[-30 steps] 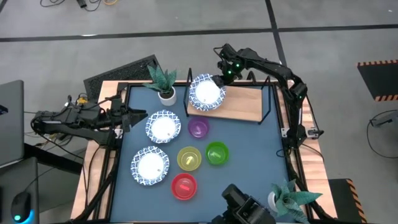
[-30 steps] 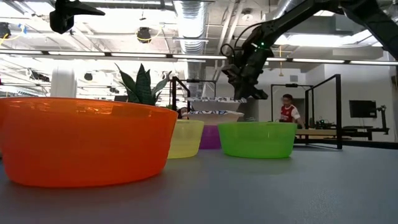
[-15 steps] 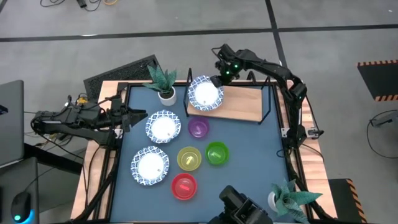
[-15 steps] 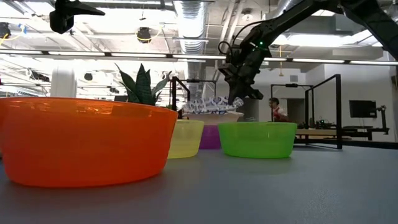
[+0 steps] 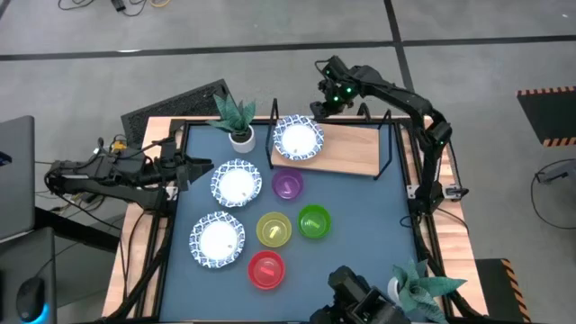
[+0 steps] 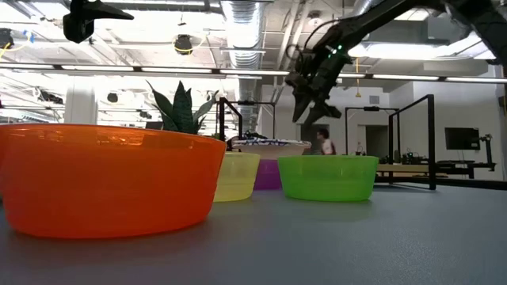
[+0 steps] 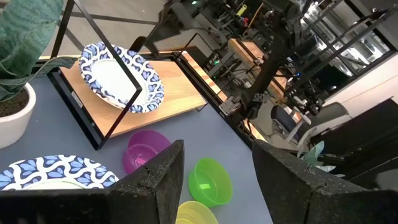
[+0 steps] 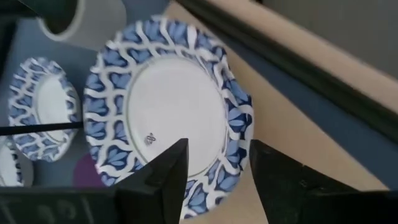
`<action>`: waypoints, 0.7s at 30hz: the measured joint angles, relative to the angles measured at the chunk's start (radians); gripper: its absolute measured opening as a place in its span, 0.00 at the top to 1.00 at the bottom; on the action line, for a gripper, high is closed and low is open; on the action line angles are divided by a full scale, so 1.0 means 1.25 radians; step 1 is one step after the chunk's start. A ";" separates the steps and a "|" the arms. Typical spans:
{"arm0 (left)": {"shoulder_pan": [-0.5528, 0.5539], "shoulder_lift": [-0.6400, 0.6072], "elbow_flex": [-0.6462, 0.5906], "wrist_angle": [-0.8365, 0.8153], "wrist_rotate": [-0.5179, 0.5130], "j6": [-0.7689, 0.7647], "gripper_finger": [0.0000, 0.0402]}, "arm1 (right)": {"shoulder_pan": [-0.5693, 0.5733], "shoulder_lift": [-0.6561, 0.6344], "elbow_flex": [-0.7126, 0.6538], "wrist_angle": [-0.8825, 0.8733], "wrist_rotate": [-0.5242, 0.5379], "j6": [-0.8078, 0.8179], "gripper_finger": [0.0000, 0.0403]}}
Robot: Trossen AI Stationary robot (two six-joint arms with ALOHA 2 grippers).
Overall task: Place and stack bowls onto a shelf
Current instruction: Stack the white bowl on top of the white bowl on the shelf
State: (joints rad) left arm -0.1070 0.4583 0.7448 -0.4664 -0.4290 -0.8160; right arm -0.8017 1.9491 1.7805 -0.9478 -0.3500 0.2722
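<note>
A white bowl with a blue patterned rim sits level on the left end of the wooden shelf. My right gripper hangs open just above and beyond that bowl's far rim, touching nothing. Two more blue-rimmed bowls rest on the blue table, along with the purple, yellow, green and red bowls. My left gripper waits open at the table's left edge.
One potted plant stands just left of the shelf, and another at the near right corner. The shelf's black wire frame rises around the board. The board's right part is bare.
My right gripper has opened and let go of the blue-rimmed bowl, then risen and drawn back toward the table's far edge. The bowl, held tilted above the shelf's left end a second ago, now lies level on it.
</note>
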 joint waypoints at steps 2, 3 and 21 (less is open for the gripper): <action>0.000 0.000 0.000 -0.012 0.000 0.000 0.57 | 0.000 -0.023 0.000 0.000 0.011 0.000 0.51; 0.000 0.000 0.000 -0.027 0.001 -0.001 0.57 | 0.000 -0.035 0.000 0.000 0.011 0.000 0.52; 0.066 0.237 -0.011 -0.500 -0.047 -0.318 0.55 | 0.196 -0.190 0.000 -0.012 0.074 -0.028 0.53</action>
State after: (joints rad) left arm -0.0248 0.7547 0.7308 -1.0914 -0.4879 -1.2138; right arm -0.5571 1.7119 1.7809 -0.9629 -0.2578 0.2368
